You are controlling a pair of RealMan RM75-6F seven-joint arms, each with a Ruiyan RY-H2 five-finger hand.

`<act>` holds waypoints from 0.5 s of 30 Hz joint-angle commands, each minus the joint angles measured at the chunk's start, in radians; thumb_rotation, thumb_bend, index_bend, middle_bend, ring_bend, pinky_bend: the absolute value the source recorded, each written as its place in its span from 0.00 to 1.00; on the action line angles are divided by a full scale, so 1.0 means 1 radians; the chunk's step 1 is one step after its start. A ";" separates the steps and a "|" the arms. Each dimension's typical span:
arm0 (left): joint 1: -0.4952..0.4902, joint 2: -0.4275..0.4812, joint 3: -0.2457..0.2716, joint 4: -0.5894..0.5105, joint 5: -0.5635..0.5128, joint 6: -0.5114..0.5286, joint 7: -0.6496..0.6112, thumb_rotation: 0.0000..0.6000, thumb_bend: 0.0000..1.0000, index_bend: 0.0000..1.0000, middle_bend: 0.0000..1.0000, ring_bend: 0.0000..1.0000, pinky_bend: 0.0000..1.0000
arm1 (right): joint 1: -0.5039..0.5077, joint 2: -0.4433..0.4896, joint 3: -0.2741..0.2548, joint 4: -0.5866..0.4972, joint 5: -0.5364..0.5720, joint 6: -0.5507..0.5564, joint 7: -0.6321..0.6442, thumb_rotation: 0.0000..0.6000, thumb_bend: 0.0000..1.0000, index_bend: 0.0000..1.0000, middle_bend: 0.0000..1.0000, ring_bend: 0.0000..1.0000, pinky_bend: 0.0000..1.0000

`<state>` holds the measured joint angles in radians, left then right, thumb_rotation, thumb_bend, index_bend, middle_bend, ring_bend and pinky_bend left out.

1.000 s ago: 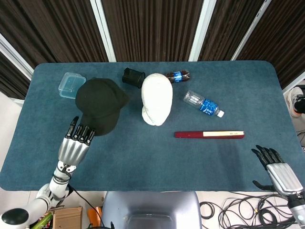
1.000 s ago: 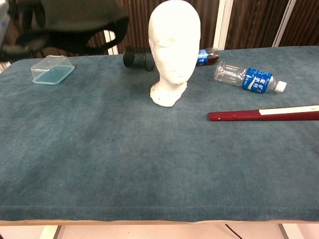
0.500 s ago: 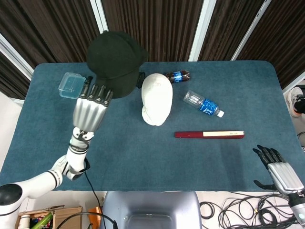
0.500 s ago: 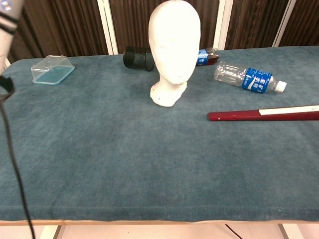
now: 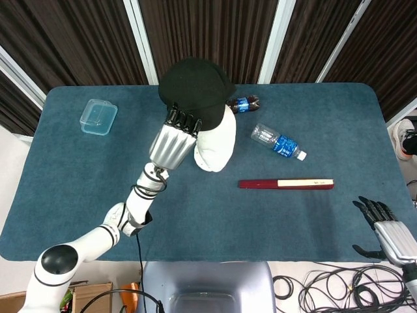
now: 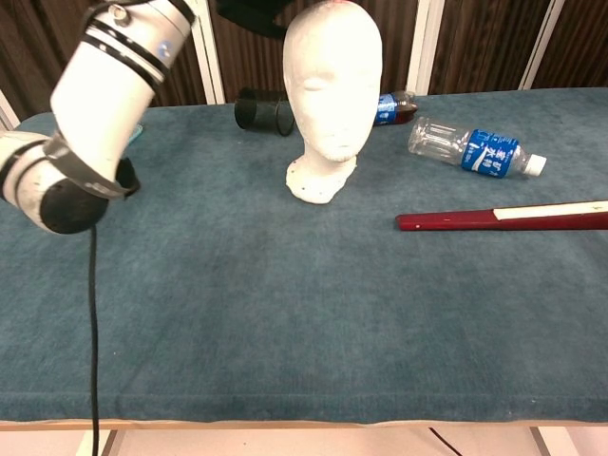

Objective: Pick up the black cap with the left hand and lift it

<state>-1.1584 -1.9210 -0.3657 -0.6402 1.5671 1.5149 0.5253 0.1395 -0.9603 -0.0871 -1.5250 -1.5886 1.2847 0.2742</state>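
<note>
- Left hand point(image 5: 172, 142) raised well above the table point(image 5: 78, 189), fingers point(image 5: 184, 121) curled onto the near edge of the black cap point(image 5: 194, 89), holding it aloft
- Black cap at 12 o'clock from those fingers, crown pointing away toward the curtains, hanging above and partly hiding the top of the white mannequin head point(image 5: 215, 143)
- In the chest view only a dark sliver of the cap point(image 6: 249, 16) at the top edge, just left of the mannequin head point(image 6: 332, 85); no contact visible between the two
- Cap clear of the table, so the lift judged essentially achieved; only holding steady left
- Right hand point(image 5: 389, 235) far off at 4 o'clock by the table corner, fingers spread, holding nothing
- Main risk judged: brim slipping from the fingers' hold on its near edge
</note>
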 commanded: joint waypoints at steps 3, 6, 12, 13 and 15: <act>-0.026 -0.068 0.045 0.084 0.014 -0.015 -0.036 1.00 0.53 0.73 0.73 0.62 0.43 | -0.008 0.008 -0.002 0.016 -0.004 0.013 0.031 1.00 0.13 0.00 0.00 0.00 0.00; -0.023 -0.100 0.084 0.128 0.039 0.004 -0.049 1.00 0.52 0.73 0.73 0.62 0.42 | -0.008 0.007 -0.004 0.022 -0.010 0.014 0.037 1.00 0.13 0.00 0.00 0.00 0.00; -0.003 -0.138 0.145 0.168 0.068 0.021 -0.034 1.00 0.50 0.72 0.73 0.61 0.40 | -0.008 0.005 -0.004 0.019 -0.013 0.012 0.029 1.00 0.13 0.00 0.00 0.00 0.00; 0.002 -0.143 0.150 0.167 0.068 0.022 -0.027 1.00 0.48 0.71 0.72 0.60 0.39 | -0.007 0.004 -0.005 0.018 -0.013 0.011 0.027 1.00 0.13 0.00 0.00 0.00 0.00; 0.015 -0.149 0.157 0.159 0.063 0.020 -0.011 1.00 0.42 0.65 0.67 0.57 0.37 | -0.006 0.003 -0.005 0.015 -0.015 0.008 0.021 1.00 0.13 0.00 0.00 0.00 0.00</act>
<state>-1.1505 -2.0649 -0.2127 -0.4779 1.6311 1.5349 0.5065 0.1327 -0.9565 -0.0919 -1.5094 -1.6027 1.2940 0.2968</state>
